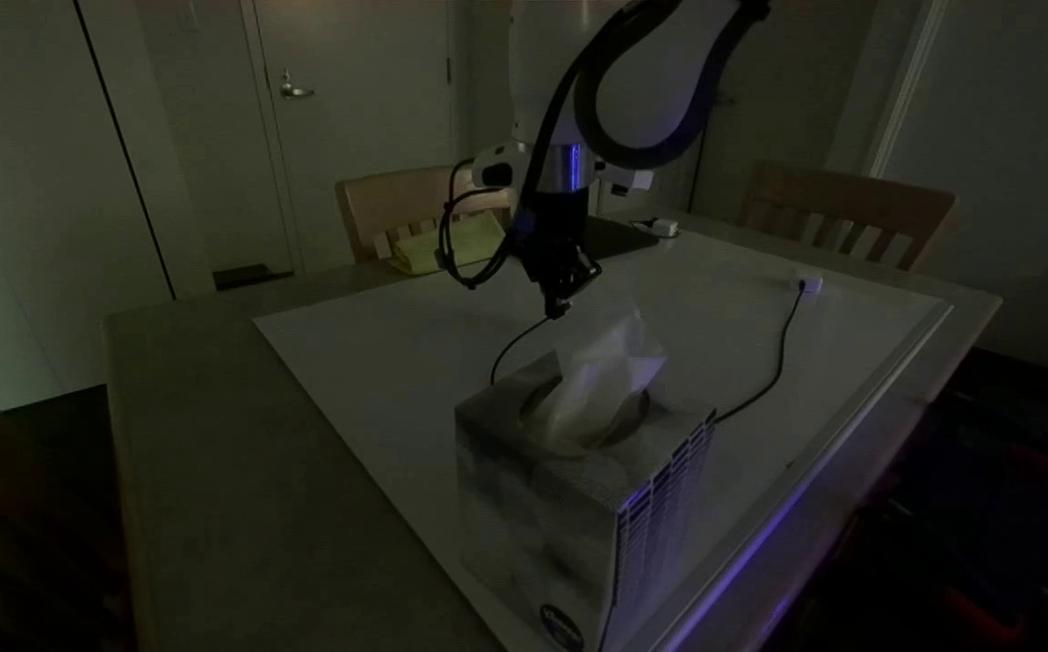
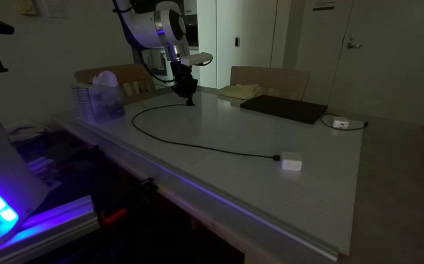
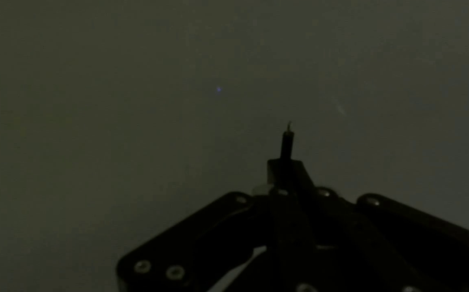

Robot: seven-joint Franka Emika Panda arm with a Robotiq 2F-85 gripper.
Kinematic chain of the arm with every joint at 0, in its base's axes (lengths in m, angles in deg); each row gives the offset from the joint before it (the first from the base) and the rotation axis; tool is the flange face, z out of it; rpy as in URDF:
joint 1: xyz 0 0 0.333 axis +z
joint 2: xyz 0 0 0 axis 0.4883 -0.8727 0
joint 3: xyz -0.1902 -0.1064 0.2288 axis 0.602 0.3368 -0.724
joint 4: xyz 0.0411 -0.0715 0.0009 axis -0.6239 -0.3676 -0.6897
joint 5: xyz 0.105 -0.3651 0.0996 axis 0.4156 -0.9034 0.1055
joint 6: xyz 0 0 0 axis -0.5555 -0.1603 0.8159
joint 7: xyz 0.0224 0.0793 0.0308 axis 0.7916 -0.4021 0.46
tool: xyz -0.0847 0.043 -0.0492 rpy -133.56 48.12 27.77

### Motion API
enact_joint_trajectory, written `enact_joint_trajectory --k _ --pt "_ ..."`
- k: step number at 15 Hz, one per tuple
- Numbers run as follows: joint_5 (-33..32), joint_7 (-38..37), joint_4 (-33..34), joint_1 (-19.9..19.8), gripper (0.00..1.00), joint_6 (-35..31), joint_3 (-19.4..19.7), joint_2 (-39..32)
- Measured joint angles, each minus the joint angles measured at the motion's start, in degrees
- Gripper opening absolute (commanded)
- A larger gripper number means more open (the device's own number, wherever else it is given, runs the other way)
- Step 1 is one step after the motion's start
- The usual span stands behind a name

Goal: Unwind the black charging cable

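The black charging cable (image 2: 197,146) lies in one wide, open curve on the white tabletop board, with no coils in it. Its near end is plugged into a white adapter (image 2: 291,161). At the far end, my gripper (image 2: 190,103) is shut on the cable close to the board surface. In the wrist view, a short, thin cable end (image 3: 287,145) sticks out past the pinched fingertips of the gripper (image 3: 285,170). From the opposite side, the cable (image 1: 782,349) passes behind the tissue box, which hides its middle, and rises to the gripper (image 1: 558,308).
A tissue box (image 1: 542,507) stands on the board, beside the cable's bend. Toward the back are a flat black pad (image 2: 283,107), a folded yellow cloth (image 2: 239,91) and another white charger (image 2: 340,123) with a short dark cord. Wooden chairs (image 2: 270,79) line the table's far side.
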Motion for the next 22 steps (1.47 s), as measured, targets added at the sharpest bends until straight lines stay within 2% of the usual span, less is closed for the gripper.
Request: enact_joint_trajectory --k 10,14,19,20,22 --pt "-0.1 2.8 0.3 0.5 0.01 -0.2 -0.1 0.0" --pt "-0.3 12.0 3.4 1.7 0.01 0.2 -1.3 -0.9" --pt "-0.3 23.9 10.9 4.6 0.01 0.8 -4.3 -4.6" --pt "-0.3 26.3 12.3 5.4 0.05 0.8 -4.7 -5.4" --pt "-0.3 30.3 14.5 6.5 0.05 0.8 -5.3 -6.9"
